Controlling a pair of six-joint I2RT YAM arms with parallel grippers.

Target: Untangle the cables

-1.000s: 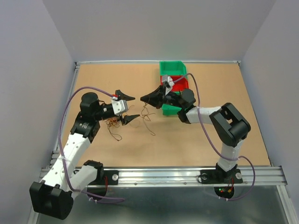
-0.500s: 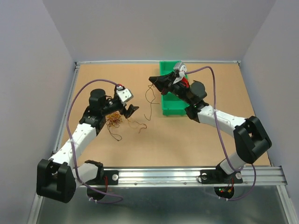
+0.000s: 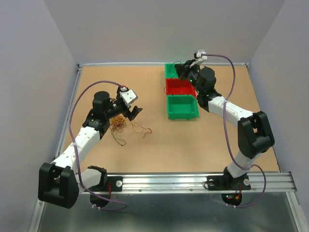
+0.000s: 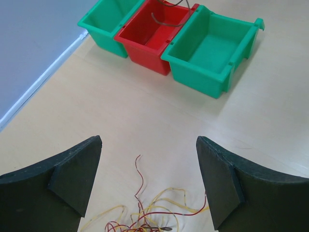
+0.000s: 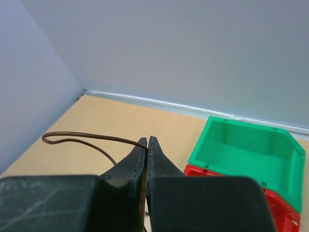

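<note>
Desk [image 3: 217,140] inspection, from the arm side. Three open bins stand in one row: a red bin [image 3: 179,88] in the middle, a far green bin [image 3: 170,70] touching its far side, and a near green bin [image 3: 182,107] touching its near side.

Left tool [image 4: 148,145]: fingers stand wide apart and grip nothing. The tool hangs well to the left of the red bin, tilted down toward the desk, over the far edge of the tangle of cables [image 3: 117,124]. Its fingers do not touch the heap.

Tangle of cables: it lies on the desk well to the left of the red bin and somewhat nearer the arm bases. It is a loose heap of yellow-orange, reddish and dark strands. A loose strand [image 3: 143,130] trails out of the heap on the side facing the red bin and lies flat on the desk.

Right tool [image 5: 147,141]: fingers pressed together, clamped on a single brown cable [image 5: 87,137]. The tool sits high above the far end of the red bin, about where it meets the far green bin. The brown cable loops out sideways from the fingertips. The left wrist view shows a brown curl hanging from above into the red bin; whether it rests on the bin's floor cannot be told.
</note>
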